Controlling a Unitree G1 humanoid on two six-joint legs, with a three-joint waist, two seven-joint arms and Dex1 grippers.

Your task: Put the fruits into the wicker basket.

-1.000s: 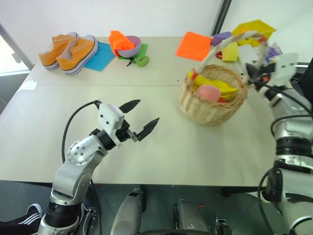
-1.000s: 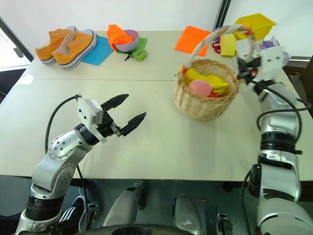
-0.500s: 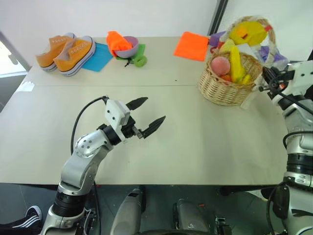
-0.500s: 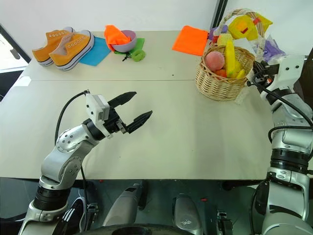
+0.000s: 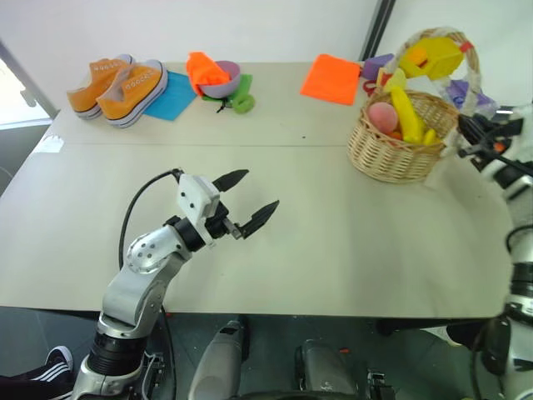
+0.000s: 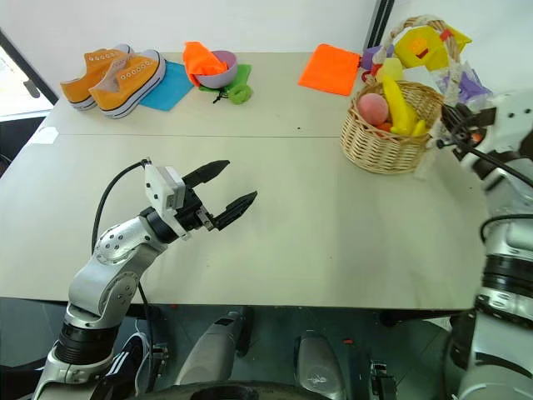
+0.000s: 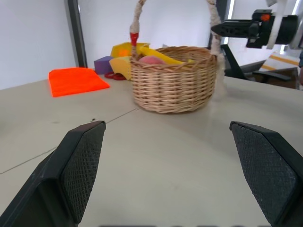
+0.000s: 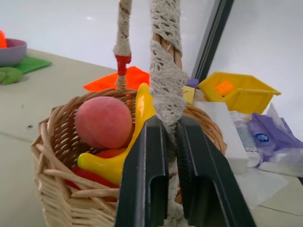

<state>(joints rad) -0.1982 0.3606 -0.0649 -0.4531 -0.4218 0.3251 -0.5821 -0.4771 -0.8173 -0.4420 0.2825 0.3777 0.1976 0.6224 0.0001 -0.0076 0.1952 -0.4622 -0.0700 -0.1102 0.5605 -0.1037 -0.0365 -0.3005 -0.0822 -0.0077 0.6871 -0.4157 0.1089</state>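
The wicker basket (image 5: 391, 154) stands on the table at the far right, tilted slightly. Inside it lie the pink-orange peach (image 5: 382, 117) and the yellow banana (image 5: 408, 115), also seen close up as peach (image 8: 103, 123) and banana (image 8: 118, 163). My right gripper (image 8: 169, 124) is shut on the lace-wrapped side of the basket's handle (image 8: 165, 71), at the basket's right side (image 5: 463, 133). My left gripper (image 5: 258, 189) hovers open over the middle-left of the table with nothing between its fingers (image 7: 80, 161), pointing toward the basket.
Orange sneakers (image 5: 117, 82), a blue cloth (image 5: 173, 93), a purple bowl (image 5: 221, 79) and a green object (image 5: 241, 102) line the back left. An orange cloth (image 5: 331, 77), yellow bin (image 8: 239, 90) and purple packet (image 8: 270, 137) sit behind the basket.
The basket has shifted toward the table's back right corner together with my right gripper, which has closed on its handle. The left arm has stayed put.
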